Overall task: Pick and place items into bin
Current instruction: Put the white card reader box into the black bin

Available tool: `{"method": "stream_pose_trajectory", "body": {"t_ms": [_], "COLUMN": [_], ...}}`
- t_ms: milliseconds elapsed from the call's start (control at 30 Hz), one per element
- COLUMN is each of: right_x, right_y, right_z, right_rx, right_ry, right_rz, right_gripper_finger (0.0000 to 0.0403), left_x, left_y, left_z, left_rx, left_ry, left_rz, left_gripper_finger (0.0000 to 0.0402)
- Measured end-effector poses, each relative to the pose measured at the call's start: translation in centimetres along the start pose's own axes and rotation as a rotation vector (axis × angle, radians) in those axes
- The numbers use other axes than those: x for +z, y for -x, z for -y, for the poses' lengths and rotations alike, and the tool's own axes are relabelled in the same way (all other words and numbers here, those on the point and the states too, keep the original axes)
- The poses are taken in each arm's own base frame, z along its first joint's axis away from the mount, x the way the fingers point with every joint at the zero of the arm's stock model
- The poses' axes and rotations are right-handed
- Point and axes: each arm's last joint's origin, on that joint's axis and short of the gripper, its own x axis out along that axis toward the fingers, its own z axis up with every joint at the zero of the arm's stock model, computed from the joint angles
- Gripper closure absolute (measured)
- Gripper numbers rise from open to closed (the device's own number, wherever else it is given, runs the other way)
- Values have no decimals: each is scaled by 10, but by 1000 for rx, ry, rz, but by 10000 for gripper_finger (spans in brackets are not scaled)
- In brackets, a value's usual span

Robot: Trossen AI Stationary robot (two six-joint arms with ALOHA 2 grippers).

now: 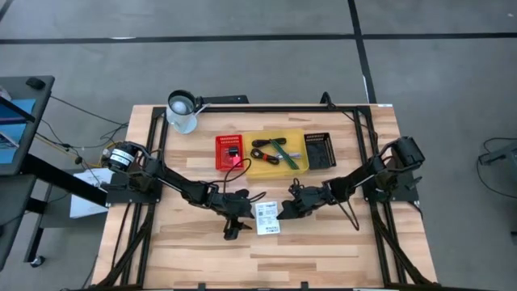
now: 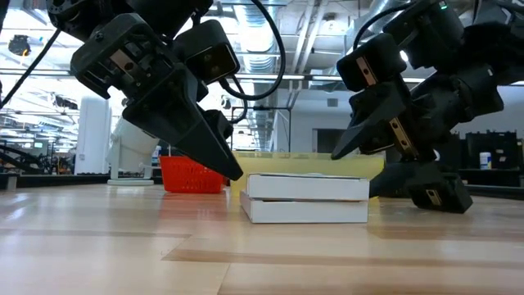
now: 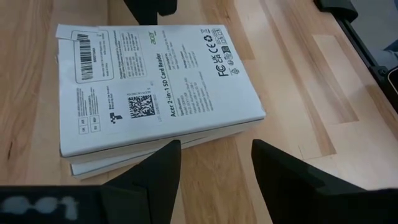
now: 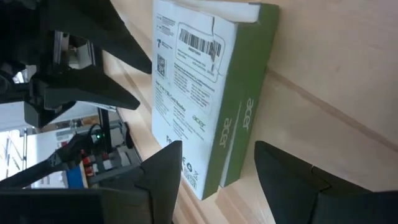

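Observation:
The flat white printed packet [image 1: 267,218] lies on the table's middle near part; in the low view [image 2: 307,197] it shows as two stacked layers. It has a green side with a brand name [image 4: 233,134] and a barcode label on top [image 3: 149,87]. My left gripper [image 1: 245,214] is open at the packet's left end, low over the table [image 3: 214,168]. My right gripper [image 1: 287,208] is open at its right end [image 4: 217,162], tips slightly above it [image 2: 337,152]. The coiled black cable [image 1: 265,153] and the green stick [image 1: 281,150] lie in the yellow bin [image 1: 300,134]. My left gripper has one fingertip [image 2: 233,172] right at the upper left corner of the packet [image 2: 248,180], slanting down from the table's left. I cannot tell whether it touches.
A red basket [image 1: 220,162] stands left of the yellow bin, and a black tray [image 1: 320,150] stands right of it. The white mug [image 1: 182,113] is at the far left. A black frame [image 1: 355,113] runs along the table's edges. Bare wood lies toward the near edge.

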Motion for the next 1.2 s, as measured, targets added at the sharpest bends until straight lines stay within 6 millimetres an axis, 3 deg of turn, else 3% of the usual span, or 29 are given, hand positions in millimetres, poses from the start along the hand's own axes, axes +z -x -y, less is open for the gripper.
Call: {"method": "stream_pose_trajectory", "body": {"t_ms": [1200], "right_x": [7], "right_y": [0], "right_z": [0], "right_rx": [1], "right_ry": [5], "right_rz": [24], "right_gripper_finger": [207], "left_x": [4], "left_y": [0], "left_z": [1], "left_rx": [-6], "left_ry": [-43], "left_rz": [44], "left_gripper_finger": [214]}}
